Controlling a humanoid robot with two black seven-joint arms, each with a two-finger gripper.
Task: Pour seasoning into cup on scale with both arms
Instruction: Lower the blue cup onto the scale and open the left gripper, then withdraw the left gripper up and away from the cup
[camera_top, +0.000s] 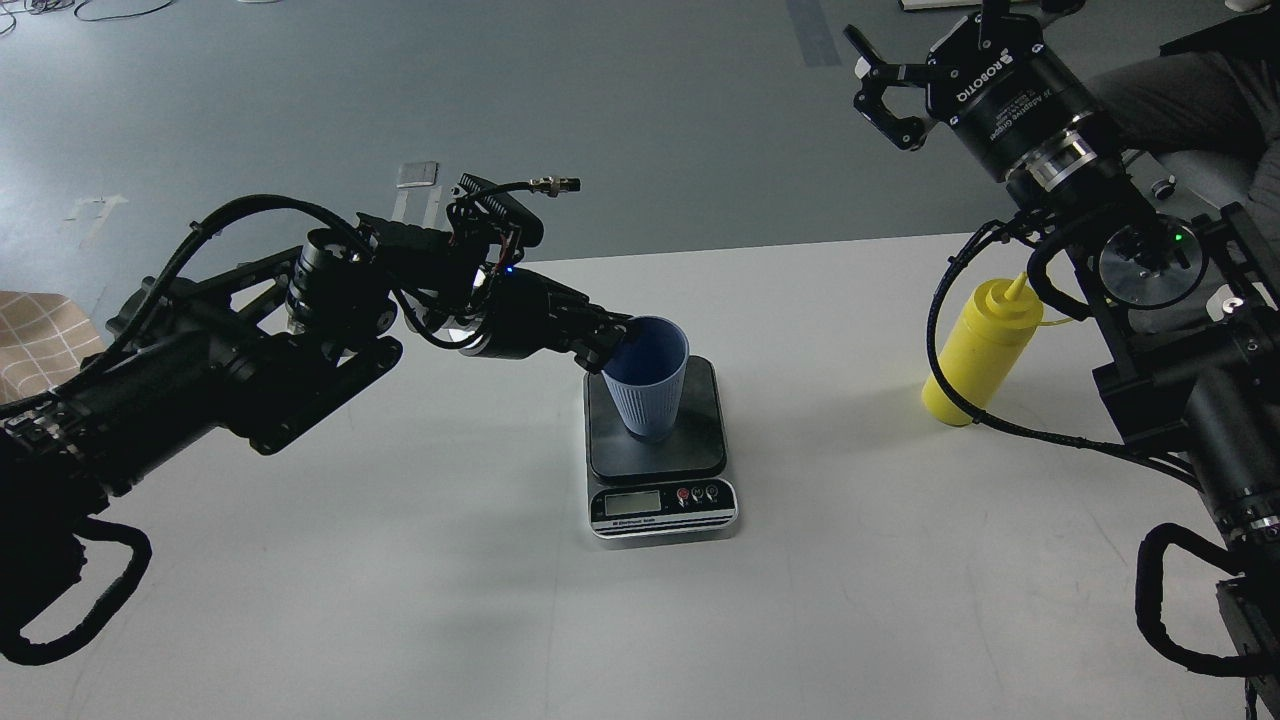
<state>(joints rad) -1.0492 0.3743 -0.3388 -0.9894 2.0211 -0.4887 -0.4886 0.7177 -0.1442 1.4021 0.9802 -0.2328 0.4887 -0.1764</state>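
The light blue ribbed cup (648, 398) stands on the dark platform of the scale (700, 455) at the middle of the white table. My left gripper (612, 346) reaches in from the left and is shut on the cup's left rim. The yellow squeeze bottle (975, 355) stands upright on the table at the right, partly behind a black cable of my right arm. My right gripper (874, 92) is high at the upper right, over the floor beyond the table. It is open and empty, well above and behind the bottle.
The white table (420, 560) ends at its far edge just behind the scale and bottle, with grey floor beyond. A checked cloth (35, 335) lies at the far left. A person's legs (1190, 90) show at the upper right.
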